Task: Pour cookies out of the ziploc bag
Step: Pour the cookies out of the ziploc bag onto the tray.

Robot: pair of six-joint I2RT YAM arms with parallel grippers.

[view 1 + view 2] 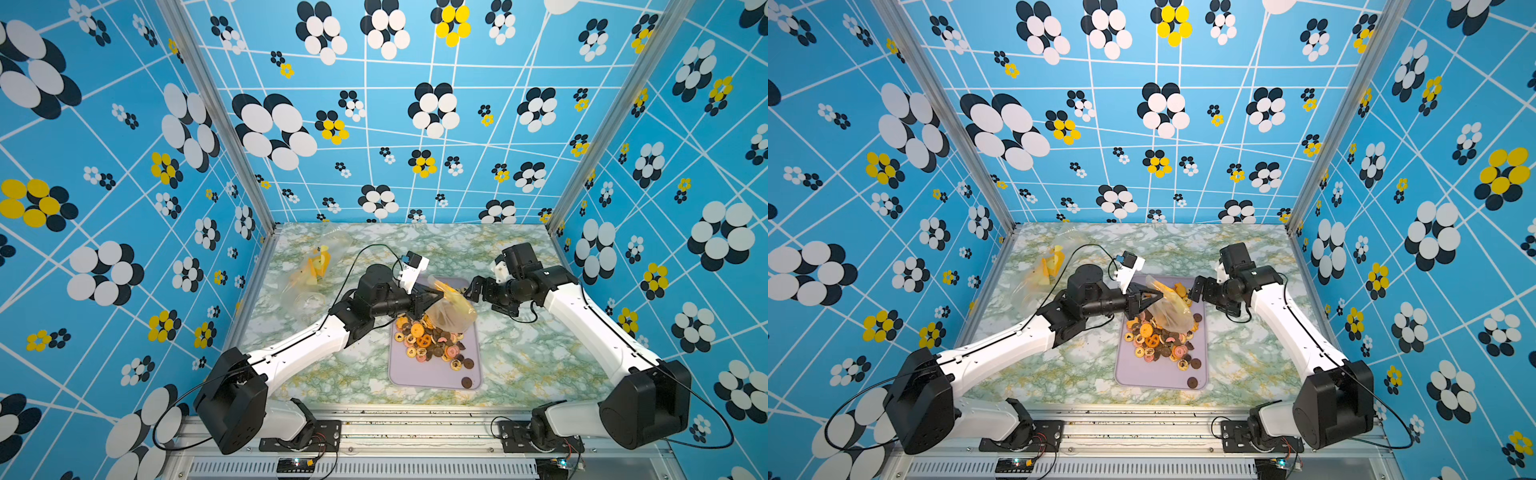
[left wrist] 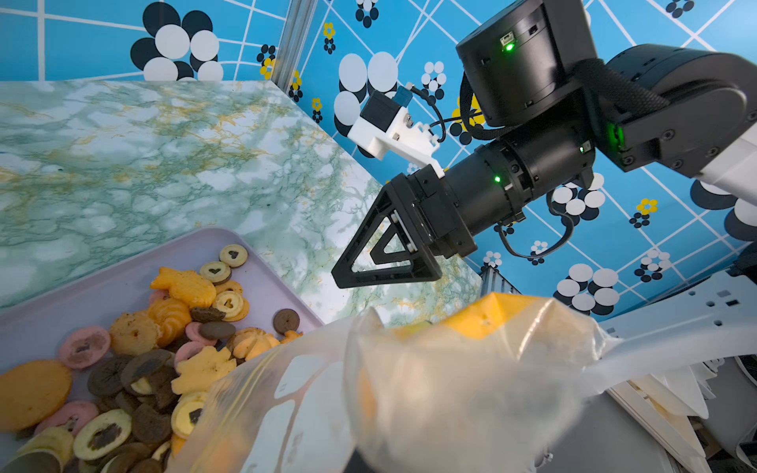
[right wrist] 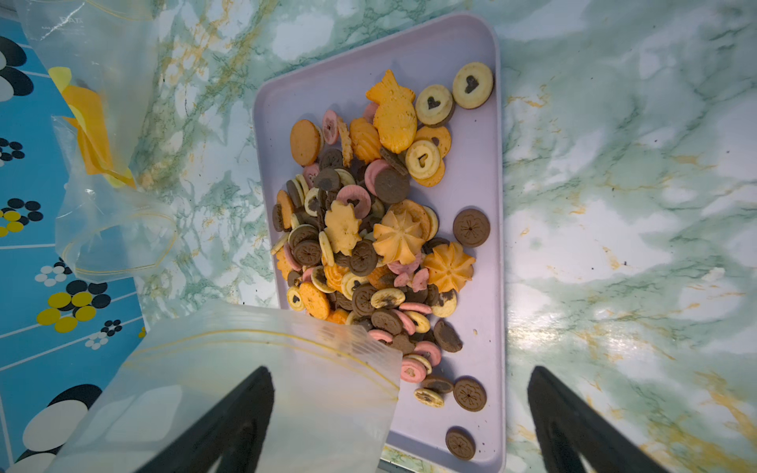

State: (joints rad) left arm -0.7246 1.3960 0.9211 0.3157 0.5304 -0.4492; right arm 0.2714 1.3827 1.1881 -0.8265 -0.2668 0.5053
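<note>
The cookies (image 1: 432,343) (image 1: 1163,343) lie heaped on a lilac tray (image 1: 432,376) (image 1: 1142,376) in both top views, orange, brown and pink. Above the tray's far half hangs the clear ziploc bag (image 1: 451,309) (image 1: 1169,309), mouth down, with my left gripper (image 1: 436,297) (image 1: 1156,296) shut on its upper end. In the left wrist view the bag (image 2: 430,389) hides the jaws. My right gripper (image 1: 471,291) (image 1: 1196,291) (image 3: 403,409) stands open to the bag's right. One finger stands in front of the bag; the cookies (image 3: 368,229) lie beyond.
Crumpled clear bags (image 1: 311,274) (image 1: 1046,270) (image 3: 102,143) with yellow pieces inside lie at the back left of the marble table. A few brown cookies (image 1: 466,382) sit apart near the tray's front corner. Patterned walls close in three sides.
</note>
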